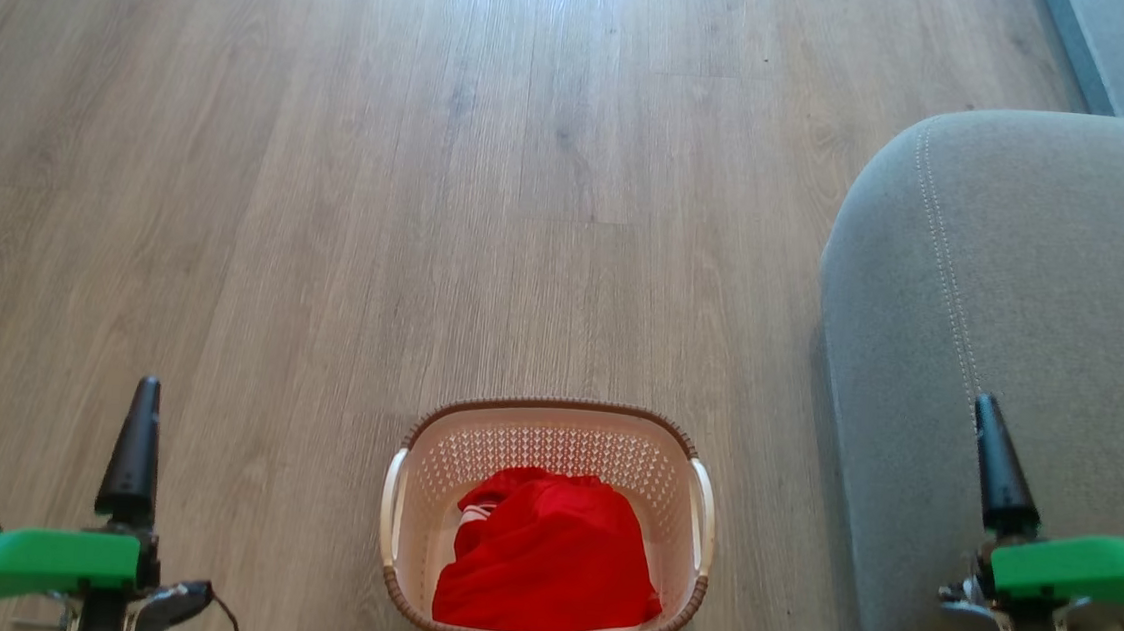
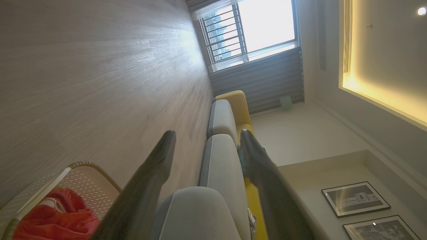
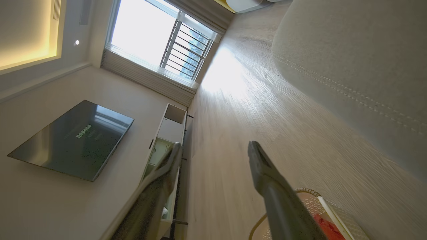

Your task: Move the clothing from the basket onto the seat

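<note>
Centrally on the floor (image 1: 331,187), basket (image 1: 552,445) heaped with red clothing (image 1: 548,555); grey seat (image 1: 1047,273) at right; left hand (image 2: 207,133) and right hand (image 3: 215,145) released, grasping nothing.

I'm looking at the clothing (image 1: 548,555) glowing bright red, thin white stripes (image 1: 473,515) peeking at its left edge. The basket (image 1: 561,451) is showing cream walls dotted with small holes, a brown woven-look rim (image 1: 555,404) and white handles (image 1: 393,505). The seat (image 1: 1055,294) is sitting plain grey, a pale stitched line running down it. The floor (image 1: 331,187) is running in grey-brown wood grain. My left gripper (image 2: 206,136) and right gripper (image 3: 215,146) are showing dark fingers (image 2: 150,173), with green covers (image 1: 42,555) behind them. Beyond the seat, a yellow cushion (image 2: 238,103) is showing too.
</note>
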You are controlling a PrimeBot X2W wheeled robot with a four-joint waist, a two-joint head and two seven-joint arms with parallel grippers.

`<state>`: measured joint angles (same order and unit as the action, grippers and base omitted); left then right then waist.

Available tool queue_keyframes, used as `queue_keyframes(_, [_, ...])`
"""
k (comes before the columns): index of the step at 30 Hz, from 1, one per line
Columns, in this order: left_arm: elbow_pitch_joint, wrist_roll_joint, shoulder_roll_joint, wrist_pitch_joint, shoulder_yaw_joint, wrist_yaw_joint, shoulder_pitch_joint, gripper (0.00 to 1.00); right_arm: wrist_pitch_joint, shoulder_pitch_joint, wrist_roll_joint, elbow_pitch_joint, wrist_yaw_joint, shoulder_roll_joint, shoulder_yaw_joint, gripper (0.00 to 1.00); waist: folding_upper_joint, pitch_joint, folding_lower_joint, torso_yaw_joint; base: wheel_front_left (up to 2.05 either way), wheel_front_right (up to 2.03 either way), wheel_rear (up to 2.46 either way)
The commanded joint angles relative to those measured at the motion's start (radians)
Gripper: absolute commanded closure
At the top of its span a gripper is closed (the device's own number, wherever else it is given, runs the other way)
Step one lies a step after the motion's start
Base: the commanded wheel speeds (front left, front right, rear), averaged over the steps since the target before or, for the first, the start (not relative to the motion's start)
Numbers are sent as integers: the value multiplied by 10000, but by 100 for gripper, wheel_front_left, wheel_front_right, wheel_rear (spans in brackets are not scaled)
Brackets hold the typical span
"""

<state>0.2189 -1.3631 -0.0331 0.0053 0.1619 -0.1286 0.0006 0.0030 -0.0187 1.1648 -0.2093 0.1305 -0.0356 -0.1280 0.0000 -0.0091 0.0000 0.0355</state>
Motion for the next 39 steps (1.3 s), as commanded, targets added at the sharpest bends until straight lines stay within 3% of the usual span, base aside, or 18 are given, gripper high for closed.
queue_keyframes(1, [-511, 244, -77, -129, 206, 3, -611, 0, -132, -704, -408, 570, 2, -83, 89, 0, 0, 12, 0, 17, 0, 0, 0])
queue_keyframes(18, [-2283, 2755, -96, -637, -94, 1065, -745, 0, -635, -915, -3603, 1644, 2, -96, 818, 0, 0, 48, 0, 215, 0, 0, 0])
queue_keyframes(29, [-3369, 5573, -108, -967, -1316, 1888, -740, 0, -961, -991, -5510, 1951, 2, -104, 1302, 0, 0, 32, 0, 276, 0, 0, 0])
queue_keyframes(39, [-3710, 7759, -201, -1235, -2419, 2502, -689, 0, -1227, -912, -6255, 1663, 2, -111, 1612, 0, 0, -10, 0, 327, 0, 0, 0])
